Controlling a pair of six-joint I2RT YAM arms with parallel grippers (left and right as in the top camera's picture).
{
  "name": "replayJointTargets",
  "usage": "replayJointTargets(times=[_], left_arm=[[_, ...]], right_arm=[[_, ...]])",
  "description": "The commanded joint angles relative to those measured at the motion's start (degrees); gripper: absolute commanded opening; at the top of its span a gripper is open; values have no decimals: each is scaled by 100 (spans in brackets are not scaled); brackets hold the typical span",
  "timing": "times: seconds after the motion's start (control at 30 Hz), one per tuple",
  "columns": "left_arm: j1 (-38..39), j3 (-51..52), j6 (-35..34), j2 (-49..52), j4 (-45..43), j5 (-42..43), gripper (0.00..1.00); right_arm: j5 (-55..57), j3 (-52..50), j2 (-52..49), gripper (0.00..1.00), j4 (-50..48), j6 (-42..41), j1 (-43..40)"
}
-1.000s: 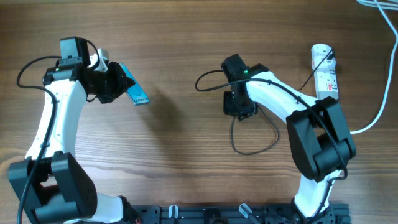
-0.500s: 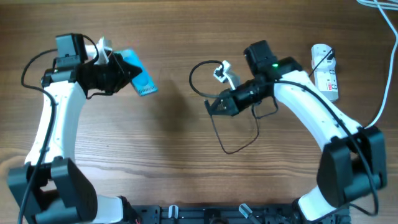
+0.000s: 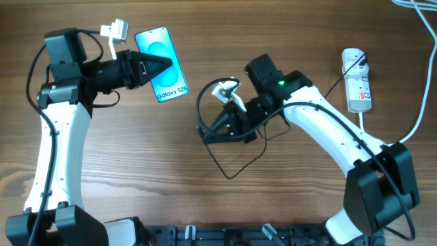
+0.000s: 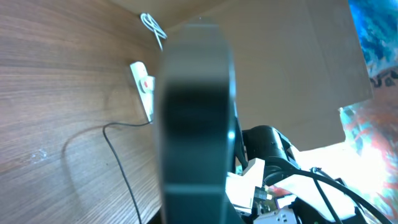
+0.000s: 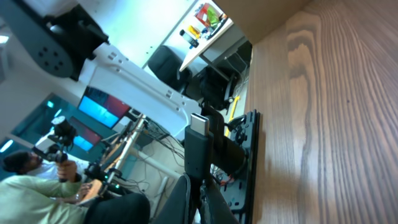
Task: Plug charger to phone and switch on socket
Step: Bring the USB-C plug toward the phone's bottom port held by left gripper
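In the overhead view my left gripper [image 3: 153, 67] is shut on the phone [image 3: 171, 76] and holds it above the table at the far left, its cyan screen facing up. In the left wrist view the phone [image 4: 194, 124] shows only as a dark blurred edge. My right gripper [image 3: 220, 126] is shut on the connector end of the charger, and the black cable [image 3: 229, 172] loops below it. In the right wrist view the fingers [image 5: 202, 199] pinch the charger connector [image 5: 200, 146], its metallic tip pointing away. The socket [image 3: 356, 80] lies at the far right.
A thick white cord [image 3: 418, 116] runs from the socket past the table's right edge to the top right corner. The socket also shows in the left wrist view [image 4: 144, 90], with the black cable [image 4: 121, 168] trailing over bare wood.
My left gripper has lifted the phone, moved it right and turned its screen upward. My right gripper has moved left toward the phone, dragging the black cable with it.
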State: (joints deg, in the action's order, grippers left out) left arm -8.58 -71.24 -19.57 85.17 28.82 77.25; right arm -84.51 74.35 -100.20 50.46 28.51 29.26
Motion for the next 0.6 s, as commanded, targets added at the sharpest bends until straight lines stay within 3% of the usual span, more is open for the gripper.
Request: replayJointTargets(times=[0.0,0.1,0.27,0.57], left_arm=[[59,-22,136,-118,-57,326,4],[59,-22,133,-116,-55,323,4],[59,-22,133,-116,-57,238,4],[59,-22,-63,-118,343,-96,4]], right_arm=[[522,22,205,5,-627,-1770,90],[1794,22,636,4,-1257,-3110,173],[2094,22,1423,4,-2090,-3987,208],[2673,22,1488,4,-1781,-4260,826]])
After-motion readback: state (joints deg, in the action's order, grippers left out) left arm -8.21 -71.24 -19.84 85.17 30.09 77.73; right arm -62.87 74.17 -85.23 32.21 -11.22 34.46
